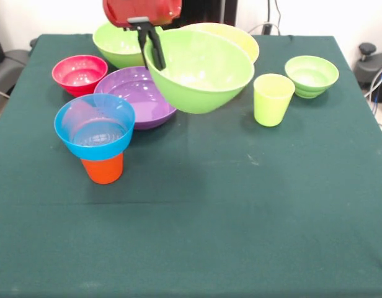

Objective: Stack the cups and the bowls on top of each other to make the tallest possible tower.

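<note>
Above the tabletop's (197,236) middle, the gripper (152,54) was clamped on the rim of a tilted, lifted green bowl (200,71).

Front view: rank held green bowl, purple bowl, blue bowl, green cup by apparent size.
1. held green bowl, though lifted, so maybe nearer the camera
2. purple bowl
3. blue bowl
4. green cup

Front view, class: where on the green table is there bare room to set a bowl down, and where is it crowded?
Bare: the whole near half of the table, below the orange cup and lime green cup. Crowded: the far left, around the purple bowl and magenta bowl.
</note>
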{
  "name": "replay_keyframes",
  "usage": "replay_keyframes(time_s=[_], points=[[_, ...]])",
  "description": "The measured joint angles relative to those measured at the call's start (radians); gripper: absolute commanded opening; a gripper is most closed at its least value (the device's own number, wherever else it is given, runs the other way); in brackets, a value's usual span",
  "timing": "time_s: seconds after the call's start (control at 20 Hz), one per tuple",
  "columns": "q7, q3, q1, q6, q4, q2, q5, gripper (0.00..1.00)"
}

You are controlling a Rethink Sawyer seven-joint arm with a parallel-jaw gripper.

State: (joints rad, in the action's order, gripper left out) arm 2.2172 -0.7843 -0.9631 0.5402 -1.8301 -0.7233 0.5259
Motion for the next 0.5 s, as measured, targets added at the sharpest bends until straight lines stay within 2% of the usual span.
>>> replay_keyframes(time_s=[0.5], points=[[-0.054, -0.086, -0.094, 0.106, 0.002, 0.004, -0.007, 0.0]])
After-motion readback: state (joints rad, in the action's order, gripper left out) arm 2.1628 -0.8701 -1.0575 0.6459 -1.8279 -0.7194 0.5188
